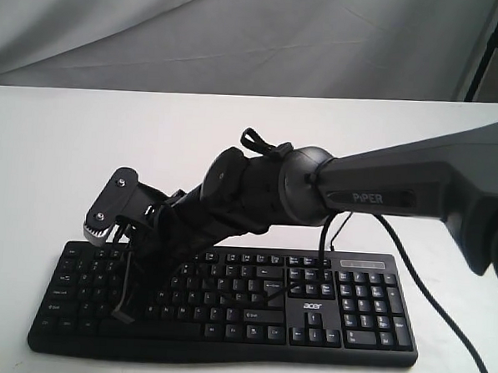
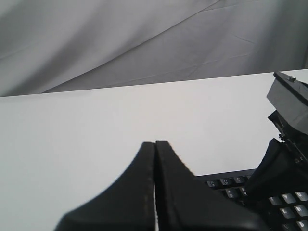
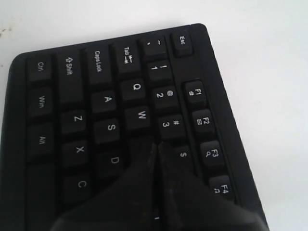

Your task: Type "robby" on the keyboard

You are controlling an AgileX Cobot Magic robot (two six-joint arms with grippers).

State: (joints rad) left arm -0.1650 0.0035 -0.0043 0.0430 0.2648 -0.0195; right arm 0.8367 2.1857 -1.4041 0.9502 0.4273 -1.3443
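The black Acer keyboard (image 1: 250,316) lies along the near edge of the white table (image 1: 50,159). The right gripper (image 3: 157,147) reaches across to its left half, fingers pressed together into one point. That tip stands over the top letter row, just past the W key (image 3: 141,115) and below the 3 key (image 3: 168,124), covering the E and R area. Whether it is pressing a key cannot be told. Nothing shows which letters are already typed. From the tip's place I judge this to be the "r", with "o", "b", "b", "y" probably left. The left gripper (image 2: 155,144), also pinched closed and empty, points nearly level, well above the table. A grey cloth (image 1: 157,31) hangs behind.
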